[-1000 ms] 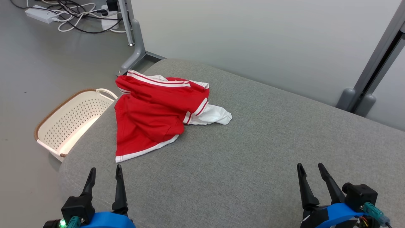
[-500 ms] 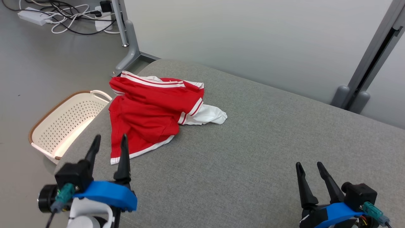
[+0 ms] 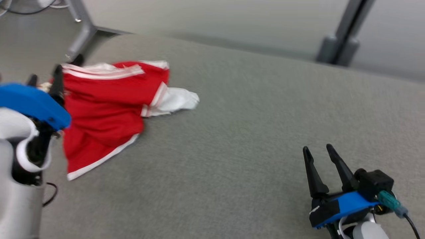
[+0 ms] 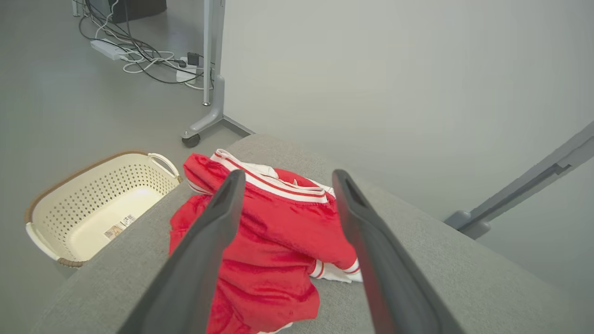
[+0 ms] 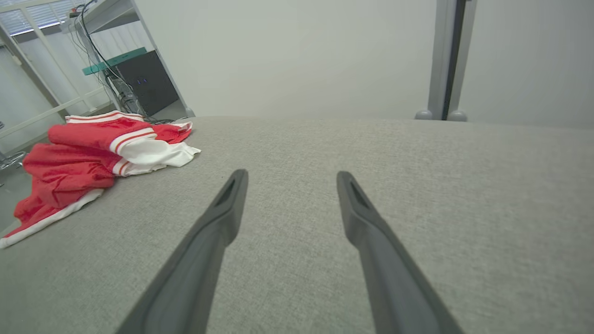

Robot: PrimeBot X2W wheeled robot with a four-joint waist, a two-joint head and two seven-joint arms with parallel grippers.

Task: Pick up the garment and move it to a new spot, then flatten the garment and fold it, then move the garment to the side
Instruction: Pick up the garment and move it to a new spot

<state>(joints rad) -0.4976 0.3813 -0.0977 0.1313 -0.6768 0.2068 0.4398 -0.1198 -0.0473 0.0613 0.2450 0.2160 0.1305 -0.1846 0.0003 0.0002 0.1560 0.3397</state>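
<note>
While both stand wide open and empty, the left gripper [image 4: 287, 176] hangs by the red-and-white garment [image 3: 106, 99] — crumpled at ten o'clock on the grey cushioned surface [image 3: 249, 116] — and the right gripper [image 3: 317, 148] sits at four o'clock. Off the nine o'clock edge, a perforated basket [image 4: 79, 199] stands on the floor [image 4: 69, 106]; cables [image 4: 139, 51] lie by the pale wall [image 4: 371, 69].

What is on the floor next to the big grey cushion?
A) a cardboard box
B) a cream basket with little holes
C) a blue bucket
B: the left wrist view shows a cream basket with holes on the floor beside the grey cushion, close to the red garment.
</note>
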